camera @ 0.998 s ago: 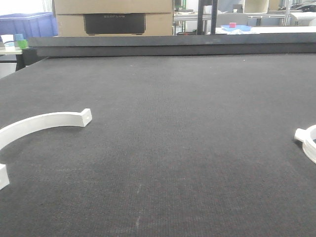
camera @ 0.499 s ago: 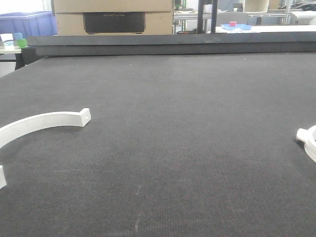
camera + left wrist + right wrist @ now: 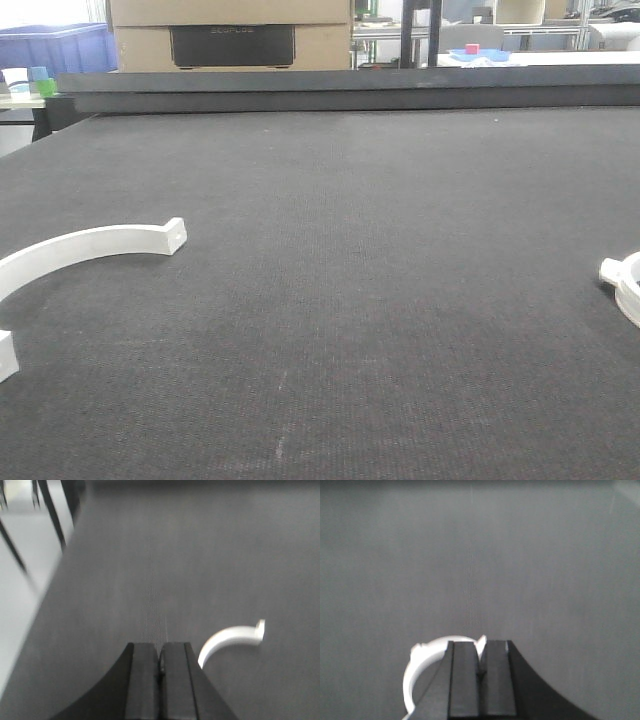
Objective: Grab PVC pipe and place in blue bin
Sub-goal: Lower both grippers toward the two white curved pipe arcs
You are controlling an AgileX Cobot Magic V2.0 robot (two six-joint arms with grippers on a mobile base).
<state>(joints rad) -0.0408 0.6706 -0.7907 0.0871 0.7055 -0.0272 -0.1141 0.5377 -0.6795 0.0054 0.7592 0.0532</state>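
**Student:** What do the panels show of the two end effectors?

**Instructor:** Left wrist view: the left gripper point(image 3: 160, 662) has its two dark fingers pressed flat together, with nothing between them. It hangs over the dark table mat point(image 3: 150, 570), near the mat's left edge. Right wrist view: the right gripper point(image 3: 480, 667) is likewise clamped, finger against finger. A small white tab shows in the notch at its tips. Whether the fingers touch that tab cannot be told.

**Student:** Where are the white pieces?

**Instructor:** They look like PVC, and all of them lie flat on the mat. Front view: a white arc point(image 3: 90, 245) lies at the left, its tabbed end pointing toward the middle of the table. A short white stub point(image 3: 5, 355) sits at the lower left corner, apart from the arc. A white ring point(image 3: 628, 285) is cut off by the right border. In the left wrist view the white arc point(image 3: 227, 636) lies just to the right of the fingers, not touching them. In the right wrist view the white ring point(image 3: 420, 660) curves out to the left from behind the fingers.

**Student:** And the blue bin?

**Instructor:** The blue bin point(image 3: 60, 45) stands beyond the table's far edge at upper left, just beside a cardboard box point(image 3: 230, 12) and well apart from every white piece. A green cube point(image 3: 45, 87) sits near it.
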